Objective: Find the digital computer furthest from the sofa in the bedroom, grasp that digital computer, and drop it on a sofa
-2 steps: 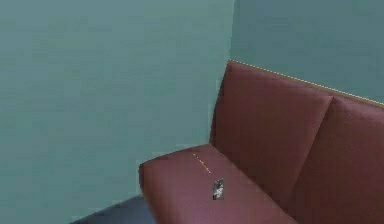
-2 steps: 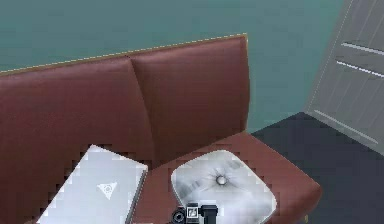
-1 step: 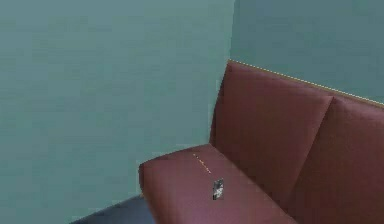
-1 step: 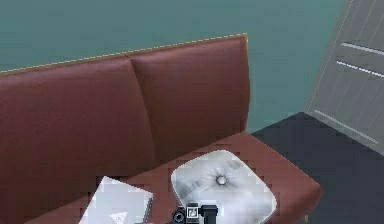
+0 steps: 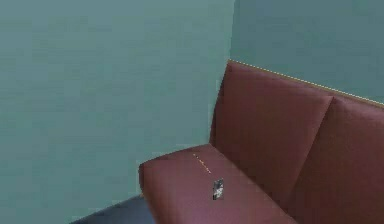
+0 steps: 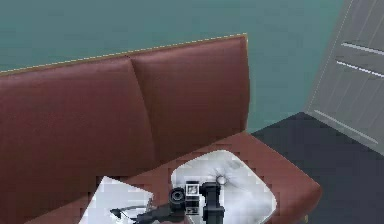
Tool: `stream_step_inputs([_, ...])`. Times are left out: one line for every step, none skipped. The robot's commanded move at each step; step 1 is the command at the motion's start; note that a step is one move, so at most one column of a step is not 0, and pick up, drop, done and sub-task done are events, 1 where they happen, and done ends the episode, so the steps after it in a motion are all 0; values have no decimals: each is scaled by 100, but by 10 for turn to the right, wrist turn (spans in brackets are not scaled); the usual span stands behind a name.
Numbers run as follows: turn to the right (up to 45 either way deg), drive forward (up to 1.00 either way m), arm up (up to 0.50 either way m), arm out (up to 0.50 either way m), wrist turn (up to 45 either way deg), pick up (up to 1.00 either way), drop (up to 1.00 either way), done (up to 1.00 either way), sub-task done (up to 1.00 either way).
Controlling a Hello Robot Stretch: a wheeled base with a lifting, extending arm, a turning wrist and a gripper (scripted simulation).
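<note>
I've got my pincer (image 6: 140, 211) down at the sofa (image 6: 150, 110) seat, and I can't tell whether it's apart or together, or whether it's carrying anything. At its fingers there's a flat whitish slab (image 6: 108, 192) against the seat; I can't say for sure that it's the computer. Just right of the arm (image 6: 213, 208) sits a white cushion (image 6: 240, 178). Looking ahead, the sofa's end meets the teal wall (image 5: 100, 90), with a small dark object (image 5: 218, 189) on the seat.
</note>
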Motion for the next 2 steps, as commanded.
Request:
stream_step_inputs([0,0,0,-8,0,0,0,0,0])
stream_step_inputs([0,0,0,0,0,0,0,100,0])
